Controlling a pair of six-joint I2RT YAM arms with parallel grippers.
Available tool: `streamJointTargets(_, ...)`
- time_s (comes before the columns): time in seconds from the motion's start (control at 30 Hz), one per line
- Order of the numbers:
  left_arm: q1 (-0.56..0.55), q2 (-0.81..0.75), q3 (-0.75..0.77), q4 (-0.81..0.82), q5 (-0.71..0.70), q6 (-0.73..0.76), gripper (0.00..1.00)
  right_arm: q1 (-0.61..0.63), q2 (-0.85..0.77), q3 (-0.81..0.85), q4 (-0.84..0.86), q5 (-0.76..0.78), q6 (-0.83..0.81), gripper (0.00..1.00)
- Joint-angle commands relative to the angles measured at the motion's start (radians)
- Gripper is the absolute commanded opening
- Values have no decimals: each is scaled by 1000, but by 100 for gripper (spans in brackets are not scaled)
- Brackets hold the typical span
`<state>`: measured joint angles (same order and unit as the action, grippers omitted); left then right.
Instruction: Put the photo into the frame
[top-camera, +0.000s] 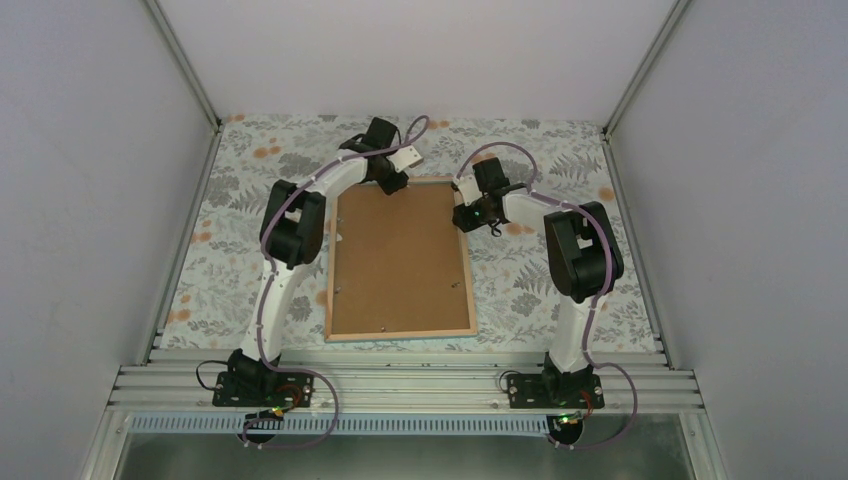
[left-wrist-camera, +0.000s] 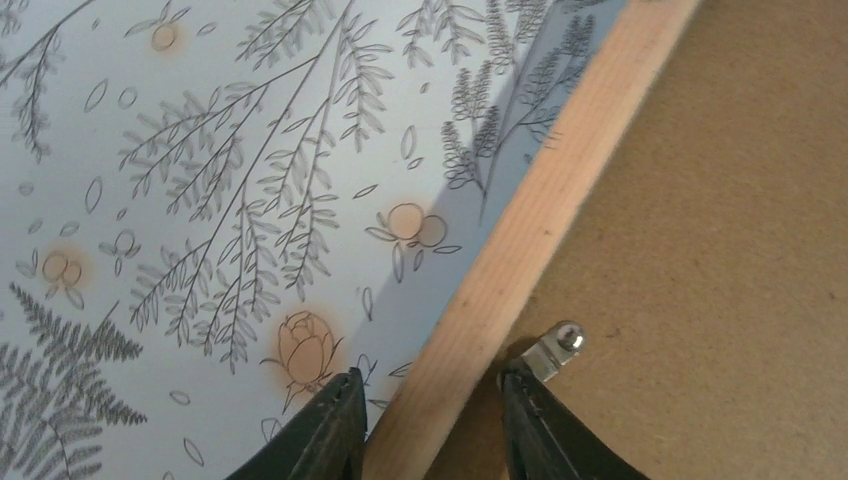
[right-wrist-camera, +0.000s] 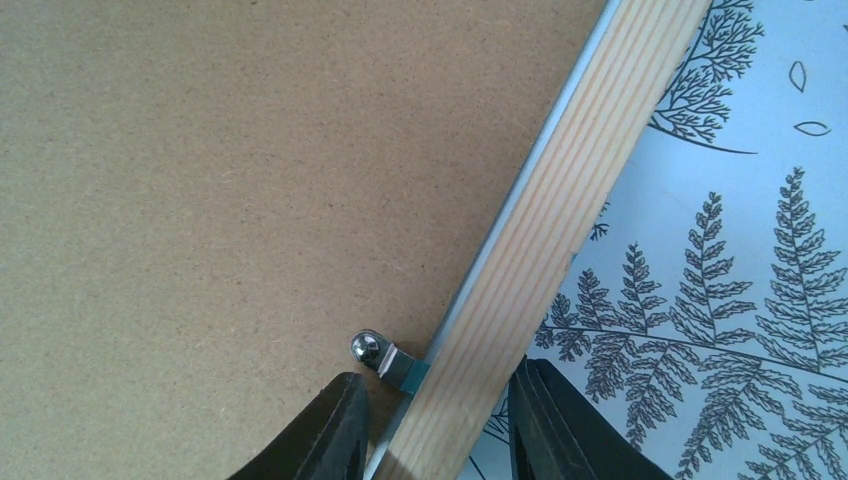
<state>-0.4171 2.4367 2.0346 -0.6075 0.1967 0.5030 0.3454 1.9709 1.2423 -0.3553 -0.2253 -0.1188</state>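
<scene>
The frame (top-camera: 400, 336) lies face down on the table, its light wood back up, with the brown backing board (top-camera: 400, 260) set inside it. The photo is hidden. My left gripper (top-camera: 392, 185) is at the frame's far rail, near the middle. In the left wrist view it (left-wrist-camera: 430, 378) is open, with its jaws on either side of the wood rail (left-wrist-camera: 540, 210), next to a metal clip (left-wrist-camera: 555, 348). My right gripper (top-camera: 465, 218) is at the frame's right rail near the far end. In the right wrist view it (right-wrist-camera: 435, 388) is open astride the rail (right-wrist-camera: 570, 180), beside a clip (right-wrist-camera: 385, 358).
A floral-print cloth (top-camera: 250, 170) covers the table. White walls stand on the left, back and right. An aluminium rail (top-camera: 400, 385) carrying the arm bases runs along the near edge. More small clips sit along the frame's inner edge (top-camera: 380, 327).
</scene>
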Motion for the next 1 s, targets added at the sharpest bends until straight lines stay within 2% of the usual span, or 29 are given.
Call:
streamJointTargets(0.0,5,58,32,-42,8,-3,32,9,16,-42,-77,-19,-25,33)
streamJointTargets(0.17,5,66,47,-48,31,-14,28,9,12,-42,-74,-27,-29,33)
streamJointTargets(0.53,-18,64,17,-40,14,13,29,9,19,-26,-71,-32,-33,33)
streamJointTargets(0.8,18,57,55,-69,66,-29,30,-17,45,20,-81,-7,-50,32)
streamJointTargets(0.97,67,5,-17,-73,117,-47,30,-61,75,92,-100,14,-87,30)
